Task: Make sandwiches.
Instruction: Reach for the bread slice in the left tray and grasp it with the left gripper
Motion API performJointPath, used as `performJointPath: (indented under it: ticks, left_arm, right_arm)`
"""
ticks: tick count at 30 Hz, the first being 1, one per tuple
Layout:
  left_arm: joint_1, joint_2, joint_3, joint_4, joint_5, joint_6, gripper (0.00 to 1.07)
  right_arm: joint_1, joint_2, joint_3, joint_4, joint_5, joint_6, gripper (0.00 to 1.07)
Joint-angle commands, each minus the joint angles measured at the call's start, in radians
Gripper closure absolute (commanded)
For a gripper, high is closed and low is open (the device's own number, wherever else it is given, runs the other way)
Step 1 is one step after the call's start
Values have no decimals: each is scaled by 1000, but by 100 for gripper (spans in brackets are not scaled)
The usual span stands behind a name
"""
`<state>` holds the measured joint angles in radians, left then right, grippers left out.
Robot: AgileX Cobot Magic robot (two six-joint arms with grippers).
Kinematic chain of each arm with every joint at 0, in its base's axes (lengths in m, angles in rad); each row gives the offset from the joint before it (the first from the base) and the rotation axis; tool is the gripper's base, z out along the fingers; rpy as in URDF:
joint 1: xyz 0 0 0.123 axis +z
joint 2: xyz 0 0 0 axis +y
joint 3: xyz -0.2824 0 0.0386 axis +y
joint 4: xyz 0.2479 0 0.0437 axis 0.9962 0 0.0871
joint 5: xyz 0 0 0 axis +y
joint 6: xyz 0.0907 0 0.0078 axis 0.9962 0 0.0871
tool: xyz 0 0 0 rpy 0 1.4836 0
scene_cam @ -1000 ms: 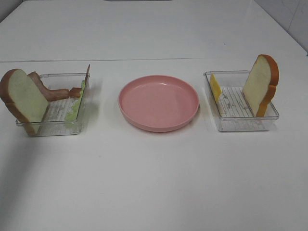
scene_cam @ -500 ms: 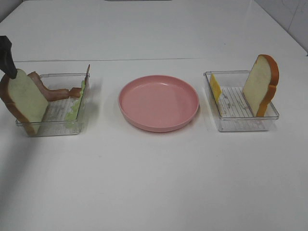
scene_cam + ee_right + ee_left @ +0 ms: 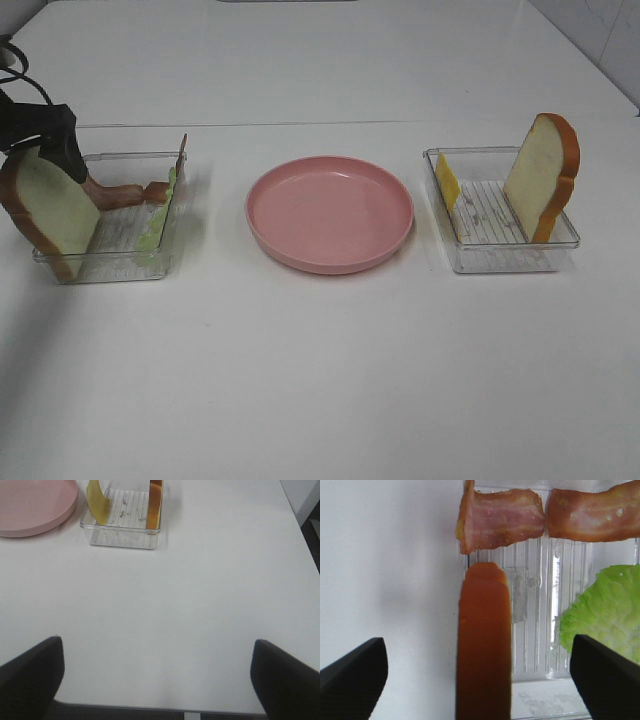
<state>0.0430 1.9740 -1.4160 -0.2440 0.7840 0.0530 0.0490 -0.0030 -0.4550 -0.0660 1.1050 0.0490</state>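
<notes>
Against the earlier frames, the left gripper [image 3: 60, 150] is the one change. Absent from the first of them, it now stands at the top edge of the left bread slice [image 3: 45, 205], and nothing else has shifted. The sandwiches are not yet assembled: their parts sit in two trays on either side of the pink plate [image 3: 330, 215], which holds nothing. The left bread slice stands tilted on edge at the outer end of the left tray [image 3: 120, 265], which presents its crust upward for a pinch. The wrist view bears this out: the crust runs between the fingers [image 3: 352, 675], both are clear of it, and the claw is spread wide, grasping nothing. The bacon strips [image 3: 500, 520] lie just beyond the slice, and the lettuce sheet [image 3: 605, 615] leans at the wall nearest the plate, apart from the closing line. In the right tray [image 3: 500, 260] a cheese slice [image 3: 447, 182] and a second bread slice [image 3: 540, 175] likewise stand on edge. The right gripper [image 3: 160, 677] hangs released, well back over open table [image 3: 200, 605]. Judgement: the room above the slice is free, and the route to the plate crosses only the bacon, the lettuce and the tray wall.
</notes>
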Motion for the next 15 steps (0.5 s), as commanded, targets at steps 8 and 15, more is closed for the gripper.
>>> performJointPath:
  ticks: [8, 15]
  left_arm:
    - [-7, 16, -6, -17, -60, -53, 86]
    - [-7, 16, -6, -62, -46, -53, 107]
  right_arm:
    - [-3, -36, -4, 3, 3, 7, 9]
    - [-3, -36, -4, 3, 3, 7, 9]
